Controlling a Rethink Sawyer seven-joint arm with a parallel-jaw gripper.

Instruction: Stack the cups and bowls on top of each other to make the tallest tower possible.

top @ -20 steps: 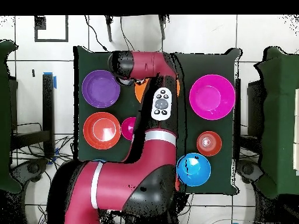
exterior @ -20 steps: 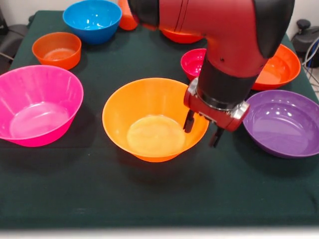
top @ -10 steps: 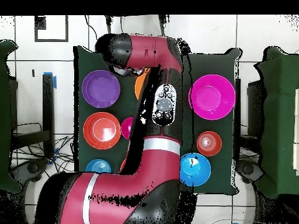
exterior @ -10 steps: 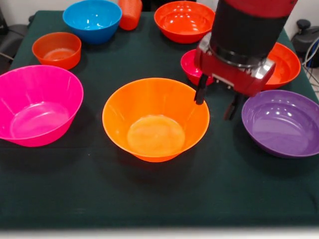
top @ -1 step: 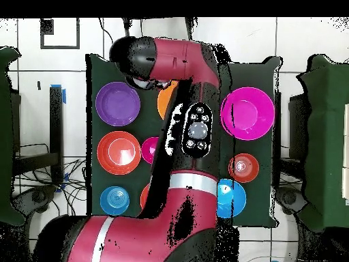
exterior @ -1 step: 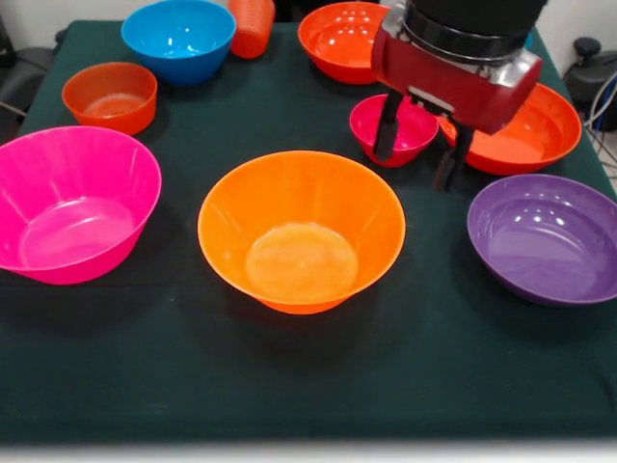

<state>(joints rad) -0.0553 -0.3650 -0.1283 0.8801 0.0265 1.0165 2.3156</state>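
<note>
The large yellow-orange flared bowl (exterior @ -1 step: pixel 299 231) stands alone at the table's middle with nothing in it. In the overhead view only a sliver of this bowl (top @ -1 step: pixel 163 99) shows beside the arm. My gripper (exterior @ -1 step: pixel 419 145) hangs open and empty above the table. One finger is in front of the small magenta bowl (exterior @ -1 step: pixel 395 130), the other in front of an orange-red bowl (exterior @ -1 step: pixel 525 130). The large pink bowl (exterior @ -1 step: pixel 72 203) sits at the left and the purple bowl (exterior @ -1 step: pixel 545 236) at the right. An orange-red cup (exterior @ -1 step: pixel 253 24) stands at the far edge.
A blue bowl (exterior @ -1 step: pixel 178 37) and a small squat orange bowl (exterior @ -1 step: pixel 109 95) sit at the far left. Another orange-red bowl (exterior @ -1 step: pixel 352 39) is at the back. The arm covers the table's middle in the overhead view, with the pink bowl (top @ -1 step: pixel 247 113) and the purple bowl (top @ -1 step: pixel 117 103) on either side.
My gripper has lifted off the yellow-orange bowl's right rim and risen almost straight up, still open and empty. The bowls have not moved.
</note>
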